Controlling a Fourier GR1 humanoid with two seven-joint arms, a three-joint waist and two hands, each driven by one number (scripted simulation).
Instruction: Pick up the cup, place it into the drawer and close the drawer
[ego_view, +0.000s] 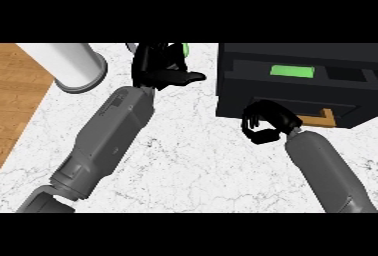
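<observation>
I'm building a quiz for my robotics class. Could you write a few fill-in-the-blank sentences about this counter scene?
1. The left hand shows beside a ___ cylinder.
2. The right hand, fingers curled, is in front of the ___ drawer unit.
3. Inside that unit shows a ___ patch.
Missing words: white; black; green.

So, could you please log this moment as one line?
left hand open in front of green cup, mostly hidden | right hand curled, empty, at drawer front | drawer open, green patch inside
</observation>
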